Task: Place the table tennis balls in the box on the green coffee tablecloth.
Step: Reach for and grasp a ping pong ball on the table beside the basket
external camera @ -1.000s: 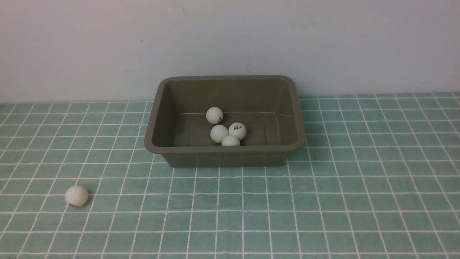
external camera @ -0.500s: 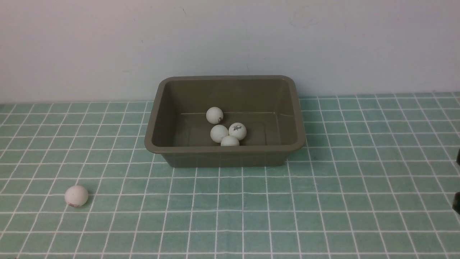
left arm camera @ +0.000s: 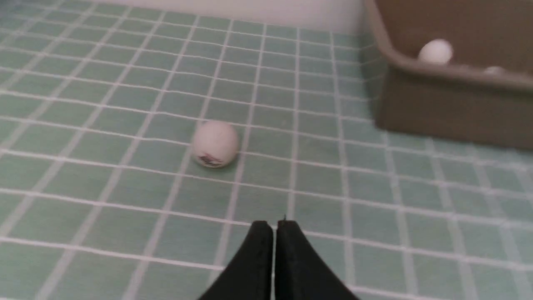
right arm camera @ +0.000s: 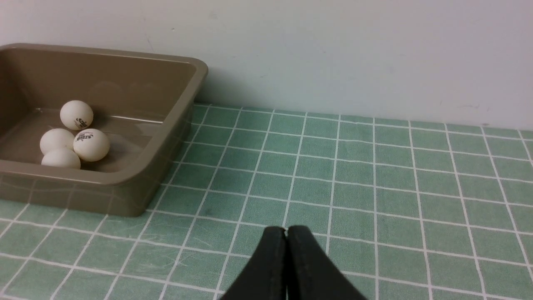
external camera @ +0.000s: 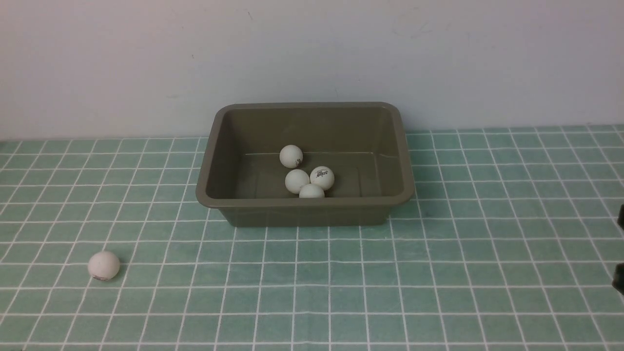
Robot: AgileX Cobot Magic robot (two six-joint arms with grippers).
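Note:
The olive-brown box (external camera: 304,201) stands at the back middle of the green coffee tablecloth (external camera: 438,273). Several white table tennis balls (external camera: 297,181) lie clustered inside it, also seen in the right wrist view as table tennis balls (right arm camera: 90,144) in the box (right arm camera: 137,175). One loose ball (external camera: 103,265) rests on the cloth at the front left. In the left wrist view that ball (left arm camera: 215,143) lies a short way ahead of my left gripper (left arm camera: 274,227), which is shut and empty. My right gripper (right arm camera: 286,231) is shut and empty, over bare cloth to the right of the box.
A plain pale wall (external camera: 312,53) rises right behind the box. A dark sliver of the right arm (external camera: 619,278) shows at the right edge of the front view. The box corner (left arm camera: 416,83) stands off to the side of the loose ball.
A dark part of the right arm has come into the front view's right edge. One ball inside the box has shifted slightly. The loose ball has stayed put.

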